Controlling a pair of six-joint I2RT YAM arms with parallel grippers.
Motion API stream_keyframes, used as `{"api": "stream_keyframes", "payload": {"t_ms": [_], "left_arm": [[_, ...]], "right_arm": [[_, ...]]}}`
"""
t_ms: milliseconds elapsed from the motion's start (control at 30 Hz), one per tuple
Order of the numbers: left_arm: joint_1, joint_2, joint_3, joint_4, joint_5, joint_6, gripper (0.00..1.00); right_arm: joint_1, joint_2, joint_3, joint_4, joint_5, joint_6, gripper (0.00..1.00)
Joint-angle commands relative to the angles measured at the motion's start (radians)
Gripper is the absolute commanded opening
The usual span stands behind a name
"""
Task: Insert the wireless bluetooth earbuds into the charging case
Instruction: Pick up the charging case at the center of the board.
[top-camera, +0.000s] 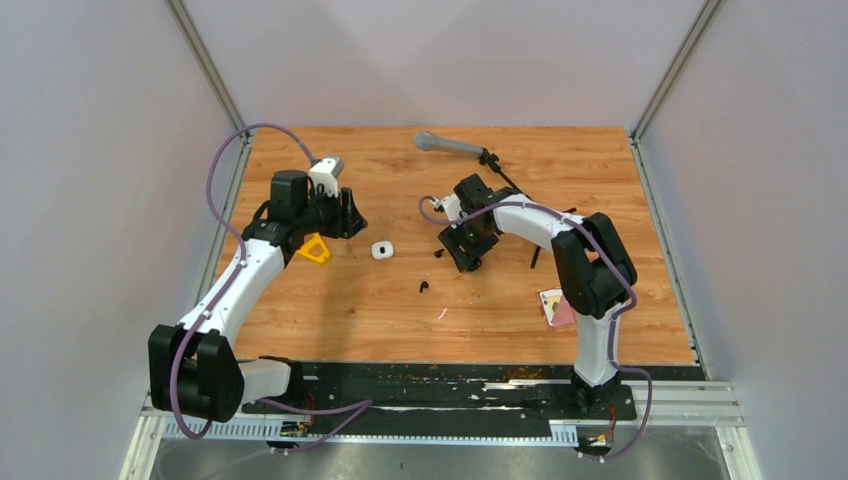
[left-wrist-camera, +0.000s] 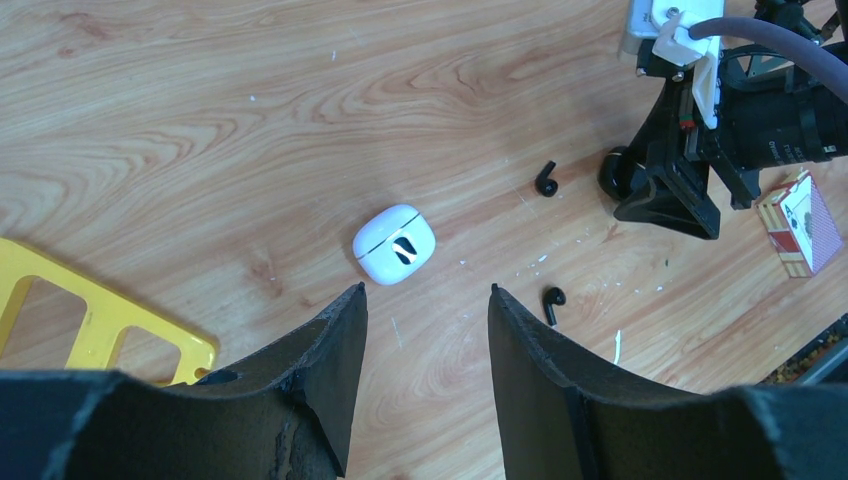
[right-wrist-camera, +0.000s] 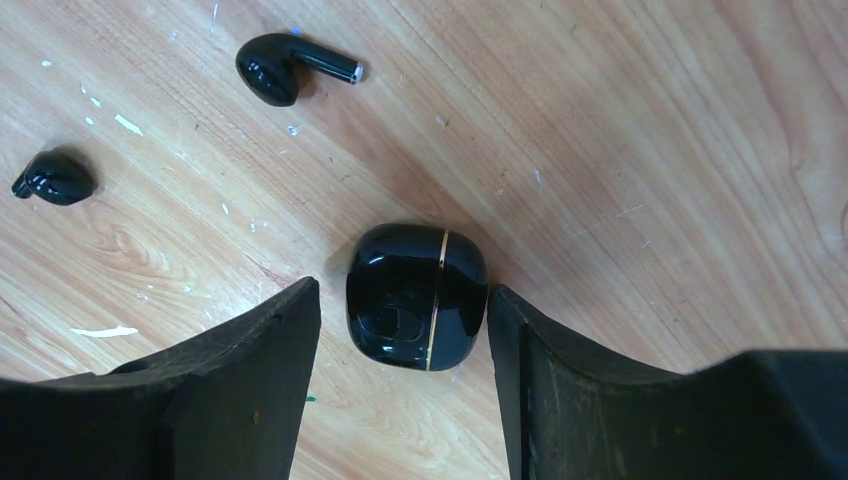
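A closed black charging case (right-wrist-camera: 417, 295) with a gold seam lies on the wood between the fingers of my right gripper (right-wrist-camera: 403, 287), which is open. The right finger is at the case's side; the left finger stands off with a gap. Two black earbuds (right-wrist-camera: 285, 65) (right-wrist-camera: 55, 178) lie loose beyond it, seen from above as small dark specks (top-camera: 438, 254) (top-camera: 424, 287). A closed white charging case (left-wrist-camera: 394, 244) rests just ahead of my left gripper (left-wrist-camera: 426, 290), open and empty. No white earbuds show.
A yellow plastic frame (left-wrist-camera: 100, 320) lies left of the left gripper. A microphone (top-camera: 450, 145) on a small stand is at the back. A red-and-white card box (top-camera: 555, 307) sits by the right arm. A thin white sliver (top-camera: 441, 314) lies near the front.
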Motion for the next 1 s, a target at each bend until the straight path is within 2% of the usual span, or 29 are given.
{"api": "stream_keyframes", "payload": {"t_ms": [0,200,333,667,700,800,833,967], "left_arm": [[0.007,-0.018,-0.004,0.03,0.012,-0.008,0.55],[0.007,-0.014,-0.007,0.038,0.02,-0.011,0.55],[0.007,-0.012,-0.008,0.039,0.026,-0.015,0.55],[0.007,-0.011,-0.008,0.041,0.031,-0.013,0.55],[0.007,-0.01,-0.008,0.04,0.031,-0.013,0.55],[0.007,-0.006,-0.01,0.045,0.033,-0.014,0.55],[0.006,-0.004,-0.009,0.046,0.038,-0.014,0.55],[0.007,-0.005,-0.003,0.071,0.084,-0.017,0.54]], "right_arm": [[0.001,-0.032,-0.013,0.021,-0.008,-0.041,0.62],[0.002,-0.044,-0.033,0.021,0.003,-0.054,0.61],[0.002,-0.041,-0.032,0.022,0.019,-0.066,0.54],[0.002,-0.051,-0.047,0.004,-0.004,-0.092,0.53],[0.002,-0.051,-0.051,0.006,-0.004,-0.094,0.51],[0.002,-0.05,-0.049,-0.002,-0.02,-0.127,0.27],[0.001,-0.056,-0.044,-0.009,-0.023,-0.145,0.22],[0.002,-0.125,-0.006,-0.068,-0.038,-0.236,0.12]]}}
